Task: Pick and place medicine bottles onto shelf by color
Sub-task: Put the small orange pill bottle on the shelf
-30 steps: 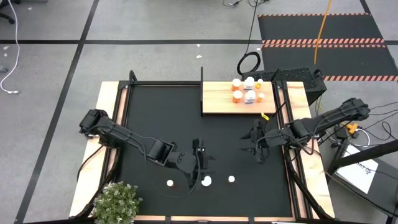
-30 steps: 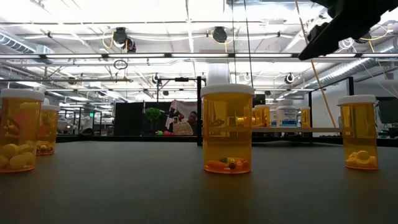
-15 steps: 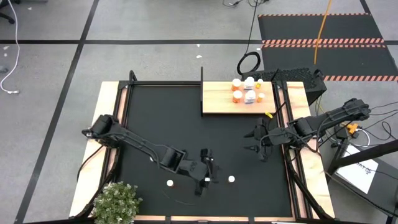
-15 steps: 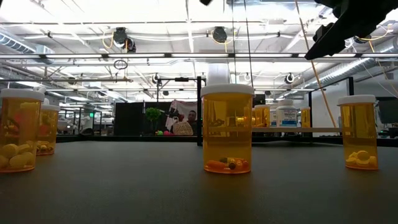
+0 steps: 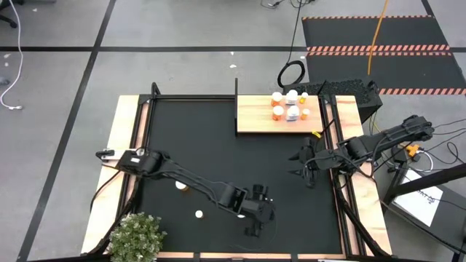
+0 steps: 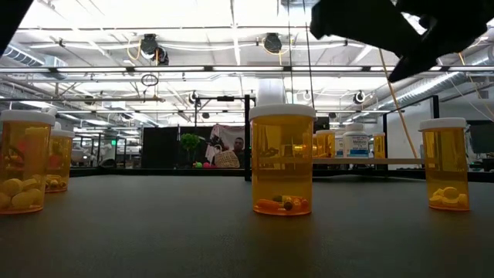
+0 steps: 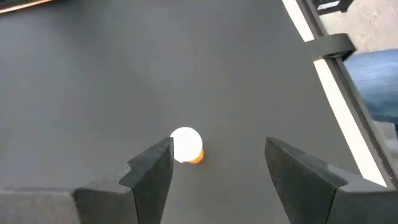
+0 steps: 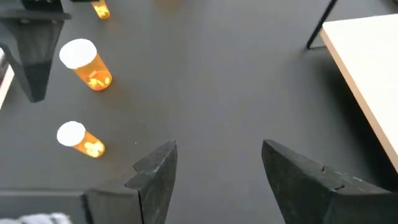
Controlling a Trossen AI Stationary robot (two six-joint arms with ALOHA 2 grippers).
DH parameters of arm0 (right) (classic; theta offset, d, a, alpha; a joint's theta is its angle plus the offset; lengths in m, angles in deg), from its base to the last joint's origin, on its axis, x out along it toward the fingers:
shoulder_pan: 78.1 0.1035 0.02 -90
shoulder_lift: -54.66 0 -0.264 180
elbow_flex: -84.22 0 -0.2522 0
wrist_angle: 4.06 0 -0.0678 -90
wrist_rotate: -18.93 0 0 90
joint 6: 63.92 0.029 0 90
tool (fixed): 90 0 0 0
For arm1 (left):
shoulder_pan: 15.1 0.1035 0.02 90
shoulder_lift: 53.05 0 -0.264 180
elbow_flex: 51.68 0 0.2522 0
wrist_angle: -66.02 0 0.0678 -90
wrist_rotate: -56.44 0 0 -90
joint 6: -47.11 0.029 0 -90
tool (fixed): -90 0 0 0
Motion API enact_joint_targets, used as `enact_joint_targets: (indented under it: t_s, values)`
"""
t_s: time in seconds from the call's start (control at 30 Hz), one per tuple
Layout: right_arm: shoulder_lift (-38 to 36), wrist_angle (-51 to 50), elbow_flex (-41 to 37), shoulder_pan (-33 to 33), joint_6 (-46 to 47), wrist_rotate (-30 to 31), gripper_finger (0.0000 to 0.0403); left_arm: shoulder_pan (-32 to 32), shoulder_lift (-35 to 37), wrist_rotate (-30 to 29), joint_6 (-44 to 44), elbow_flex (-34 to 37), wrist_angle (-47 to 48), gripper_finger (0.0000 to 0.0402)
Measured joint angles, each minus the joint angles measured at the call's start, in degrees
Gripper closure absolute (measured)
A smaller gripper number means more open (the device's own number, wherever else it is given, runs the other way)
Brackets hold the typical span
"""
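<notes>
My left gripper (image 5: 261, 212) hangs over the black mat (image 5: 189, 138), well away from the shelf (image 5: 255, 120) toward the mat's near edge, jaws spread and holding nothing; an orange bottle (image 7: 186, 145) stands on the mat just beyond them. My right gripper (image 5: 301, 166) waits near the shelf's right corner, jaws also apart and empty. Six bottles (image 5: 290, 106) cluster on the shelf. Two more bottles (image 5: 198, 214) stand on the counter's mat, far from the shelf.
</notes>
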Motion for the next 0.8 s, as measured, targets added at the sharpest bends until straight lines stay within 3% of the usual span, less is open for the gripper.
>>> enact_joint_targets:
  t_s: [0.2,0.8]
  values:
    - [-1.2,-1.9,0.0,0.0,1.7,0.0,0.0172,1.0,-1.2,0.1,0.4,-1.2,0.9,0.0151]
    - [-1.3,-1.5,0.0,0.0,1.4,1.4,0.0172,3.0,-1.3,0.2,4.1,5.9,-7.8,0.0151]
